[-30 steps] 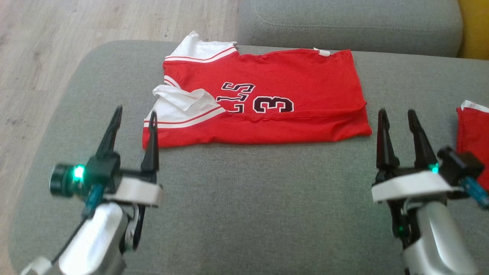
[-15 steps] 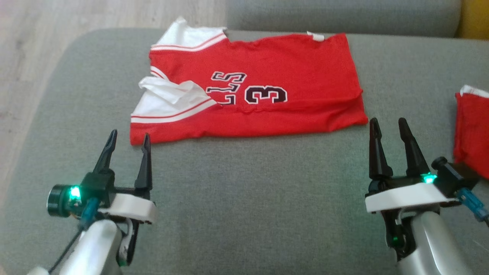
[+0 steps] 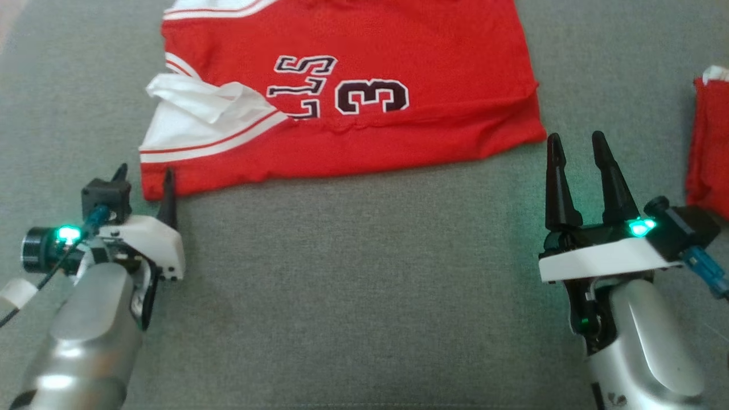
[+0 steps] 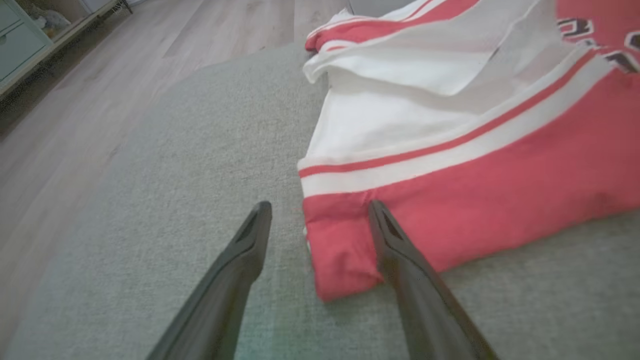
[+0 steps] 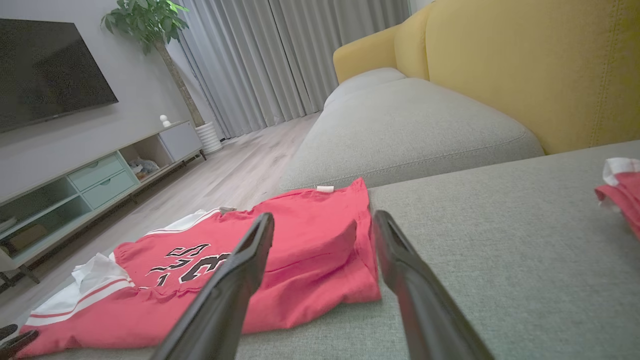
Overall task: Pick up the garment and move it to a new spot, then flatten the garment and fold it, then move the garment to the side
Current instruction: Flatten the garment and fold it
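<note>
Garment point(image 3: 370, 114): red jersey, lies flat on the grey sofa cushion point(image 3: 364, 285), upper middle of the head view, looks already folded over once. Left hand point(image 3: 144, 173) is spread at the jersey's lower-left corner. In the left wrist view the left hand point(image 4: 319, 205) straddles that corner's edge, one finger over the red hem, the other over bare cushion. Right hand point(image 3: 575, 139) is spread, empty, just below-right of the lower-right corner and not touching. Second red cloth point(image 3: 706, 142) sits at the right edge, apart.

Likely step: grab both near corners. Left should dip low so it pinches all the layers. Right needs to shift up-left onto its corner first. Close both together and lift evenly, or the fold slips.
</note>
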Tool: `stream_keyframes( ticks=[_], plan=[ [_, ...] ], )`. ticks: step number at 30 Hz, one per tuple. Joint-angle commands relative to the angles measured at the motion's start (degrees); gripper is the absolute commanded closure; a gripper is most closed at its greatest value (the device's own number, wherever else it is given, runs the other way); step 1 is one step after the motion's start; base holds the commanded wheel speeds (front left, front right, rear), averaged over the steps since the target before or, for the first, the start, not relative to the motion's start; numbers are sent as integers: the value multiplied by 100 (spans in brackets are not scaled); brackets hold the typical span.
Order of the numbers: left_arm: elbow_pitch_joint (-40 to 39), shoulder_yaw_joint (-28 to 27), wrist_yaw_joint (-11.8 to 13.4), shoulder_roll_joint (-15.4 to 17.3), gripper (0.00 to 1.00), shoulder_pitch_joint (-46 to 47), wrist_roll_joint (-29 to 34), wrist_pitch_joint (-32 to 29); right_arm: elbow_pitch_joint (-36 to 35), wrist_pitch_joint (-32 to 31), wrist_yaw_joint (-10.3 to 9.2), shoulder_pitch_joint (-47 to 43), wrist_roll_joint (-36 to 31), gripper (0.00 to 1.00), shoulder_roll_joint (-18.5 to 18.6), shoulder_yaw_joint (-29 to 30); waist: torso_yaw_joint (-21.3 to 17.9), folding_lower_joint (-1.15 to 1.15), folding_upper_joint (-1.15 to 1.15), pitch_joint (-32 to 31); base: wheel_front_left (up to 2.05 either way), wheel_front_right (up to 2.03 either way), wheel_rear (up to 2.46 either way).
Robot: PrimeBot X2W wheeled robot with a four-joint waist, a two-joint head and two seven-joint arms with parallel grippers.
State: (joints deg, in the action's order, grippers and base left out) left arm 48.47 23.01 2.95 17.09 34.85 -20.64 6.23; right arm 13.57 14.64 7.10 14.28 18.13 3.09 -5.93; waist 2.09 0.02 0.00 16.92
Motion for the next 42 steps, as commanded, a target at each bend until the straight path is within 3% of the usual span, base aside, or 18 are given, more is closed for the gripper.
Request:
stream_keyframes(
  ticks=[1, 7, 10, 11, 12, 13, 20, 27, 35, 42],
  plan=[
    [56, -156, 2, 281, 0, 264, 59, 26, -225, 36, 39, 168, -16, 0, -21, -169, -104, -2, 0, 148, 0, 0, 0],
    [769, -49, -187, 217, 0, 576, 56, -9, -254, 36, 39, 221, 57, 0, -21, -262, -188, -2, 0, 235, 0, 0, 0],
    [1112, 63, -432, 106, 0, 647, 24, -109, -241, 36, 39, 246, 102, 0, -21, -273, -203, -2, 0, 211, 0, 0, 0],
    [1189, 80, -506, 85, 7, 664, 3, -154, -232, 36, 39, 253, 108, 0, -21, -275, -206, -2, 0, 202, 0, 0, 0],
    [1252, 104, -564, 72, 81, 686, -4, -181, -225, 36, 39, 261, 112, 0, -21, -275, -206, -2, 0, 196, 0, 0, 0],
    [1302, 135, -613, 61, 100, 710, 0, -192, -219, 36, 39, 269, 114, 0, -21, -270, -202, -2, 0, 187, 0, 0, 0],
    [1375, 142, -648, -2, 100, 873, -44, 163, -55, 36, 39, 299, 39, 0, -21, -203, -140, -2, 0, 63, 0, 0, 0],
    [1031, 212, -574, -157, 100, 991, 37, 748, 808, -52, 39, 617, -393, 0, -21, 3, 22, -2, 0, -184, 0, 0, 0],
    [472, 458, -543, -228, 100, 982, 287, 855, 2096, -1218, 39, 1569, -870, 0, -21, 446, 223, -2, 0, -186, 0, 0, 0],
    [289, 565, -554, -295, 100, 945, 307, 863, 3150, -1808, 39, 2341, -1538, 0, -21, 885, 394, -2, 0, -127, 0, 0, 0]
  ],
)
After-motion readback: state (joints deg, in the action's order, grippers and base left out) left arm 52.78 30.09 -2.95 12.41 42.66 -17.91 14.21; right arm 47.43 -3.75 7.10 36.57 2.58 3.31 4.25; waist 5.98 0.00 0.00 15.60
